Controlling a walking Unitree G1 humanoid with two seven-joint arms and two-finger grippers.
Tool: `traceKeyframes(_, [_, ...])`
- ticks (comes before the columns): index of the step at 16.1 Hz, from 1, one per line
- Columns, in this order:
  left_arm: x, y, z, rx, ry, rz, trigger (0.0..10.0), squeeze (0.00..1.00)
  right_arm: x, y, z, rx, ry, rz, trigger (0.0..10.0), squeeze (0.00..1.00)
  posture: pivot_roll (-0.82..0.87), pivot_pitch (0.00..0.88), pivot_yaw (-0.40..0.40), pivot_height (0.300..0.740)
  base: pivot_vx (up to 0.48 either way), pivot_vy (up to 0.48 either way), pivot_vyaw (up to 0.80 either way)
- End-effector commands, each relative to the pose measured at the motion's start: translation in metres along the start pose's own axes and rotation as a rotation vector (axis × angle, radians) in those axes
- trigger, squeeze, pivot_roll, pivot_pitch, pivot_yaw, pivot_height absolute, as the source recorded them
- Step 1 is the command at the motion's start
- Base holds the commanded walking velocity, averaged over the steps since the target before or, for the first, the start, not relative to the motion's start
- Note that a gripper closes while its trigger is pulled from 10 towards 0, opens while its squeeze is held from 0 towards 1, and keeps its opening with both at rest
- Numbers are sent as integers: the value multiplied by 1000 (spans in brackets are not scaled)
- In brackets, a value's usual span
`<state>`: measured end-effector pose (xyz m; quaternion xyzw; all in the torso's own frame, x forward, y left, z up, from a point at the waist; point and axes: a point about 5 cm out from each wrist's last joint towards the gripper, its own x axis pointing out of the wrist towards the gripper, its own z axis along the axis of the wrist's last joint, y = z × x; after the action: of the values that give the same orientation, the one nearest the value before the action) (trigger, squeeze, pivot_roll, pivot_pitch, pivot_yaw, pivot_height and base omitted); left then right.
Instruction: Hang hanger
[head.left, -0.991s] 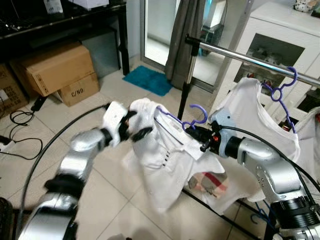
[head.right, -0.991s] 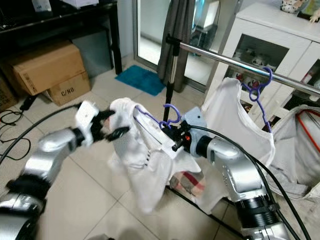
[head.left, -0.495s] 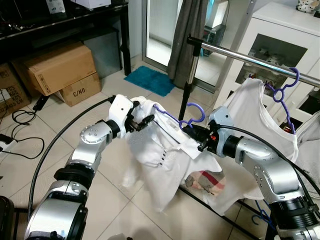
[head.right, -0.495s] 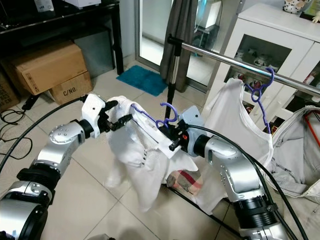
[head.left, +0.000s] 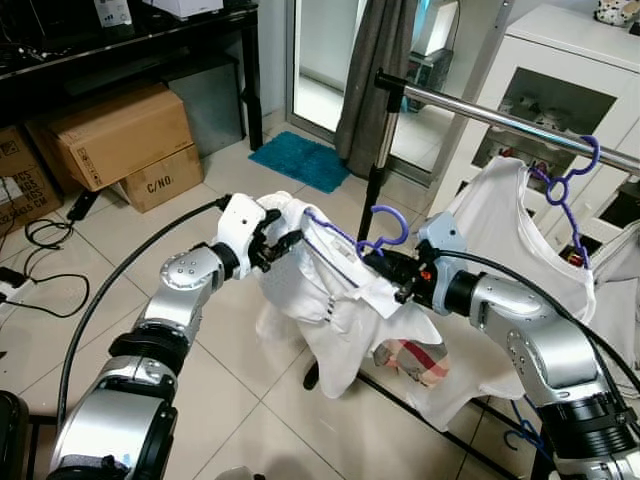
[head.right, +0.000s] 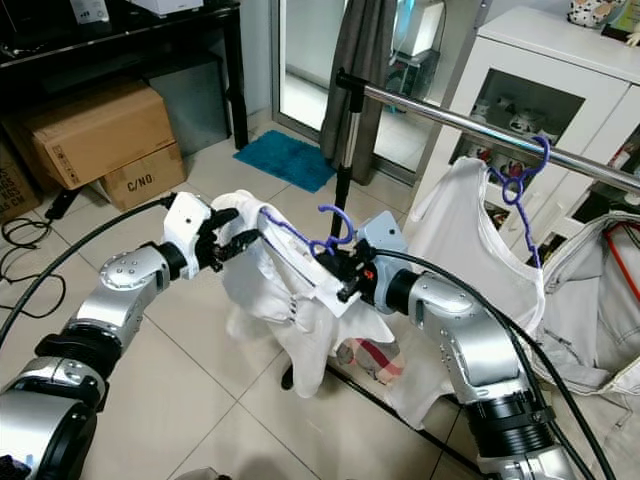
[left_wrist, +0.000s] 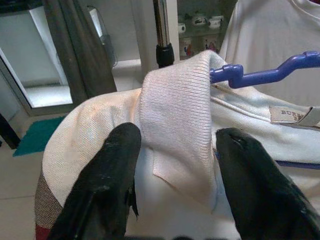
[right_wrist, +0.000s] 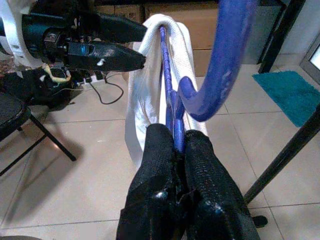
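The right end effector (head.left: 392, 276) is clamped tight on the purple hanger (head.left: 345, 240) just below its hook, while the left end effector (head.left: 272, 245) – fingers spread – straddles the white shirt (head.left: 330, 310) at the hanger's far shoulder. The rail (head.left: 500, 120) lies above and beyond – right arm nearer.

the two eye views look forward and down from the robot's head, a little apart, and share one scene: both arms, the white shirt (head.left: 330, 290) on a purple hanger (head.left: 385, 235), the steel rail (head.right: 470, 125) and the tiled floor (head.left: 215, 400). the left wrist view sits very close behind the left gripper (left_wrist: 175, 165), facing the shirt collar and rail post. the right wrist view looks along the right gripper (right_wrist: 179, 150), close on the hanger's hook, toward the left arm.
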<state>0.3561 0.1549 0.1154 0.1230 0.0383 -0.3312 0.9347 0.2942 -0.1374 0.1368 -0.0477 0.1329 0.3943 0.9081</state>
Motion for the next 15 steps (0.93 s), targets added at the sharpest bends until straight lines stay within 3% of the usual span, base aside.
traceKeyframes(1, [2,2,5,16,-7,-6,0,0,-1,1,14,-32,-46,18,0,0,-160,0,-18,740,0,0,0])
traceKeyframes(15, [-1,11,1,-10,14,45,0,0,-1,1,15,-38,-47,31,0,0,-162,0,-23,740,0,0,0])
